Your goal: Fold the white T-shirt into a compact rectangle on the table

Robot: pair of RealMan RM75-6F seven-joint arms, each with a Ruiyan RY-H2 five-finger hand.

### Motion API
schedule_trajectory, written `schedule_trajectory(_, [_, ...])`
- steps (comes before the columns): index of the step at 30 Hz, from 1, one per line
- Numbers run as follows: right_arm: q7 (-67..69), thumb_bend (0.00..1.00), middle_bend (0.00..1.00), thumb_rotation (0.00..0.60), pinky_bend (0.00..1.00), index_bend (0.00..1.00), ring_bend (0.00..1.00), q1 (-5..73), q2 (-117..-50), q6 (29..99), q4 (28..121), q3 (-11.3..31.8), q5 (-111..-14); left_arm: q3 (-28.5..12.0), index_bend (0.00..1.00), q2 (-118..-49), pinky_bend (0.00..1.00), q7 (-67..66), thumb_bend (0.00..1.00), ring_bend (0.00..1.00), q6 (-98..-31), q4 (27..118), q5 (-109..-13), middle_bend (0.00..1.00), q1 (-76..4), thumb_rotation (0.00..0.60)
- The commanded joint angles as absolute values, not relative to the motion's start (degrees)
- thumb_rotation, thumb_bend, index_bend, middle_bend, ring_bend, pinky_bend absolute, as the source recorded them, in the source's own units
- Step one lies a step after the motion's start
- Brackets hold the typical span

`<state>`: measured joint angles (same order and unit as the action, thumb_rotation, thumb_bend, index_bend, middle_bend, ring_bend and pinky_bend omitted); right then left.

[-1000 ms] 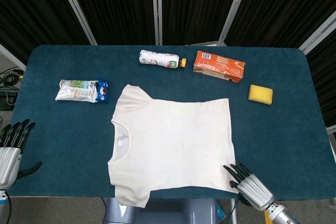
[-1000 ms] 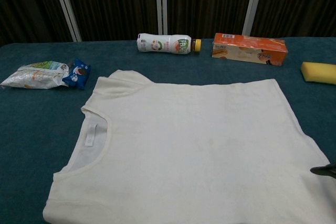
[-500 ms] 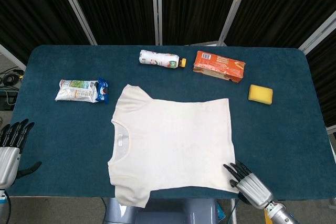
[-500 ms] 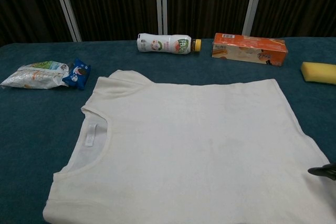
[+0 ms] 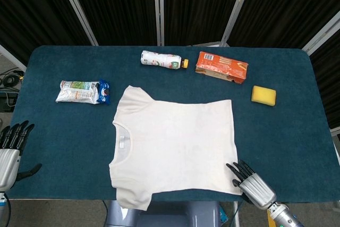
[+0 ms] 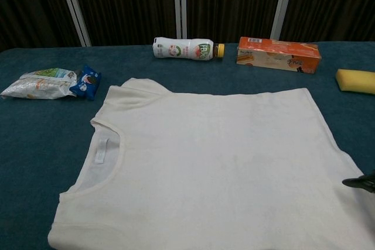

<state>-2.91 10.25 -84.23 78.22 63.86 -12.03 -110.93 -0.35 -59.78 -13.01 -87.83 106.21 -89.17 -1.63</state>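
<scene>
The white cotton T-shirt (image 5: 172, 144) is spread flat at centre of the dark blue felt-covered tabletop (image 5: 287, 131), collar to the left, hem to the right. Behind it, the white plastic bottle (image 5: 163, 60) is laid on its side w/ the orange cardboard carton (image 5: 221, 67) just right of it. The yellow rectangular sponge (image 5: 263, 95) is set further right, nearer than the carton. The crinkled snack packet (image 5: 84, 92) is placed left of the shirt's far sleeve. The right hand (image 5: 249, 183) is positioned at the shirt's near-right corner; the left hand (image 5: 10, 150) is held at the near-left tabletop edge, well apart from the shirt.

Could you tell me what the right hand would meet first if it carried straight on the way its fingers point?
Probably the white T-shirt: the right hand points up-left at the shirt's near hem corner, fingertips about at its edge. Contact can't be confirmed.
</scene>
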Motion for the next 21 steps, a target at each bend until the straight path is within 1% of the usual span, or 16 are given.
schedule_trajectory(1, [-2.87,0.23,0.02,0.6,0.0,0.49,0.0,10.38,-84.23,78.21,63.88,-12.08,-110.71,-0.35,0.0,-59.79,0.0,-13.0,0.0,0.0,-87.83,106.22,-89.13,0.0,-1.62,0.6])
schedule_trajectory(10, [-1.63,0.29,0.03,0.6,0.0,0.51,0.0,10.81,-84.34,78.94,63.86,-12.87,-111.15,-0.32,0.0,-59.78,0.0,-13.01,0.0,0.0,-87.8,106.2,-89.13,0.0,-1.64,0.6])
schedule_trajectory(21, [0.39,0.32,0.04,0.6,0.0,0.52,0.0,11.21,-85.14,80.5,62.67,-13.03,-111.26,-0.32,0.0,-60.1,0.0,-13.59,0.0,0.0,-87.55,106.07,-88.88,0.0,-1.74,0.6])
